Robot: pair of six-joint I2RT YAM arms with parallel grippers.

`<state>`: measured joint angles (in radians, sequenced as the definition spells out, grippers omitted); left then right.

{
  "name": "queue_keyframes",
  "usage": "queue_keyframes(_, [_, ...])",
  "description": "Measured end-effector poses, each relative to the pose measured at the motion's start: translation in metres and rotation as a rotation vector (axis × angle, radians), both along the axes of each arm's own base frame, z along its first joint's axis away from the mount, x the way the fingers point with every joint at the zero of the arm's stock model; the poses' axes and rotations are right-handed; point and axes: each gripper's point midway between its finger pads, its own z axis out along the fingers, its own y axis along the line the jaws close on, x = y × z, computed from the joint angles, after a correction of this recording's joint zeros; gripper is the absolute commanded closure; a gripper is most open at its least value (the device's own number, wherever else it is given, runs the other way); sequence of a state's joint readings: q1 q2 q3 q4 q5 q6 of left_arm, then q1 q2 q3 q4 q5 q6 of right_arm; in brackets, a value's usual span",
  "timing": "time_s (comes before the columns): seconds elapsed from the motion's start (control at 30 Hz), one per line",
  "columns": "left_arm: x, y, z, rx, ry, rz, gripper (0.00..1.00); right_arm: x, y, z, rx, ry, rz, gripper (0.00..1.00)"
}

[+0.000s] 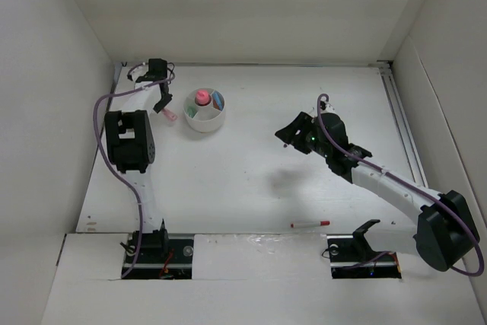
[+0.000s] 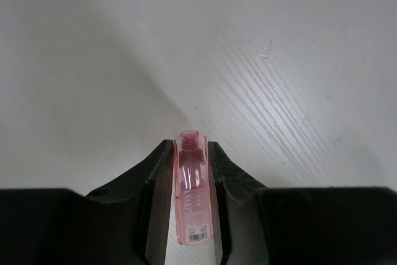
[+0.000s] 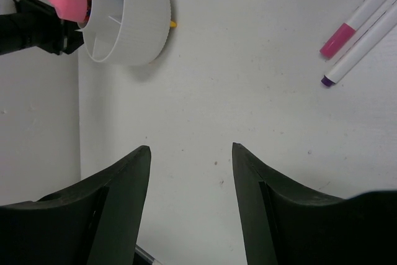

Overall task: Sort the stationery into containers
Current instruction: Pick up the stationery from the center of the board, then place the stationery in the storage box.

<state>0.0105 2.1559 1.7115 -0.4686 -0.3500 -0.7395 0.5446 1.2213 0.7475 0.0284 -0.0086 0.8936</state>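
As the pink item (image 2: 192, 193) is clenched by the left gripper (image 2: 189, 150), right gripper (image 3: 191, 148) released, the far-left-corner cup (image 1: 204, 124) could be toppled by a low carry.

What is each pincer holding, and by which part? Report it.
Left pincer grips a clear pink tube by its long sides, tip poking out. Right pincer is open, holding nothing.

open table (image 1: 243, 180) between arms, left claw (image 1: 165, 109) beside cup (image 1: 204, 123), red pen (image 1: 310, 224) near front

Translucent pink item (image 2: 193, 197), ribbed white cup (image 1: 204, 123), white pen (image 1: 310, 224) with red cap
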Motion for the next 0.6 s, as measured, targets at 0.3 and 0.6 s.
queue_keyframes(0.3, [-0.013, 0.009, 0.106, 0.06, -0.2, 0.01, 1.0, 0.0, 0.0, 0.0, 0.0, 0.0, 0.0, 0.39])
queue_keyframes(0.6, [-0.022, -0.012, 0.152, 0.16, -0.258, -0.039, 1.0, 0.0, 0.0, 0.002, 0.003, -0.005, 0.0, 0.39])
